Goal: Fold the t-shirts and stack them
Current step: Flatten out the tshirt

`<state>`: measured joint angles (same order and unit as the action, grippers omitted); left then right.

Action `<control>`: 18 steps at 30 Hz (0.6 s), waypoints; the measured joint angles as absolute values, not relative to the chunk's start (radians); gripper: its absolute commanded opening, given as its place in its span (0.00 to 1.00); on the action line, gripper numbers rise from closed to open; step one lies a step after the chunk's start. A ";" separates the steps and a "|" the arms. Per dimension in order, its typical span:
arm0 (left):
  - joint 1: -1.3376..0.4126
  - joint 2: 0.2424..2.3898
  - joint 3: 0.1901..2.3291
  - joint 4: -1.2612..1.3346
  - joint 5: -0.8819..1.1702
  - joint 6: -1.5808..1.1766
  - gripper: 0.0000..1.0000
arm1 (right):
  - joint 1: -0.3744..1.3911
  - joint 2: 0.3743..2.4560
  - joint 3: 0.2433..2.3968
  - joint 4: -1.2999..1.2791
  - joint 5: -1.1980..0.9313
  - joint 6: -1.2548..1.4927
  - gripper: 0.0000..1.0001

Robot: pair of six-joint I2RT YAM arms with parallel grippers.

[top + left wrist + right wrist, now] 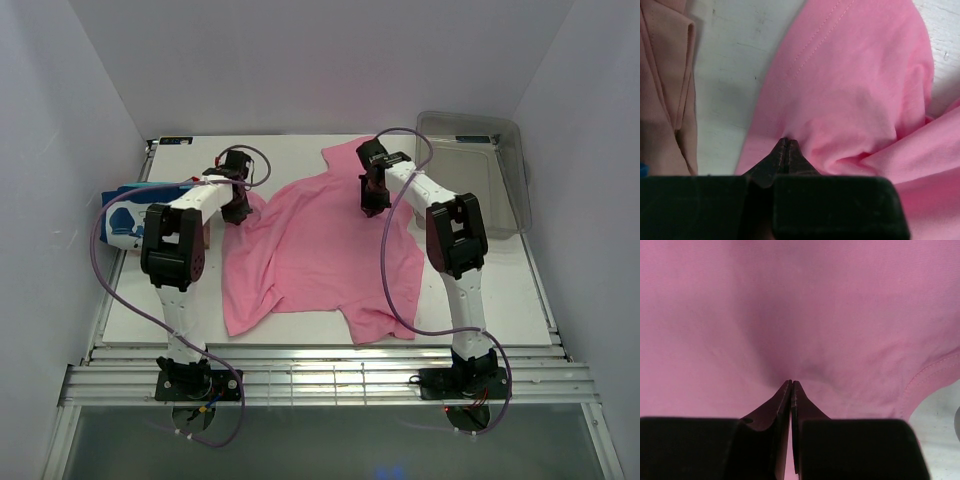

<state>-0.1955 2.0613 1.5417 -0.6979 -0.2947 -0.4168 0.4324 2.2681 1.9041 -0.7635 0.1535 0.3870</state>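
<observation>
The pink t-shirt lies spread and rumpled on the white table, with one end reaching to the back. My left gripper is at its bottom hem. In the left wrist view the gripper is shut, its tips pinching a bunched fold of the pink cloth. My right gripper is on the shirt's upper right part. Its wrist view shows it shut, with pink cloth puckering into the tips. A folded stack, its top blue with white print, sits at the left edge.
A clear plastic bin stands at the back right of the table. A peach-coloured folded cloth shows at the left of the left wrist view, beside bare table. The cage walls close in on three sides.
</observation>
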 measured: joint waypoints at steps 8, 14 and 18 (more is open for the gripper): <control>-0.128 2.113 1.584 -0.702 -0.259 -0.419 0.00 | 0.409 2.308 1.924 -0.776 0.150 0.377 0.08; -0.060 2.172 1.670 -0.703 -0.245 -0.419 0.00 | 0.376 2.366 2.023 -0.809 0.146 0.377 0.08; -0.025 2.228 1.758 -0.710 -0.227 -0.418 0.00 | 0.352 2.397 2.073 -0.819 0.134 0.377 0.08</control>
<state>-0.0246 2.2284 1.7576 -0.7105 -0.2268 -0.4183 0.3519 2.3966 2.0727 -0.8192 0.1345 0.3771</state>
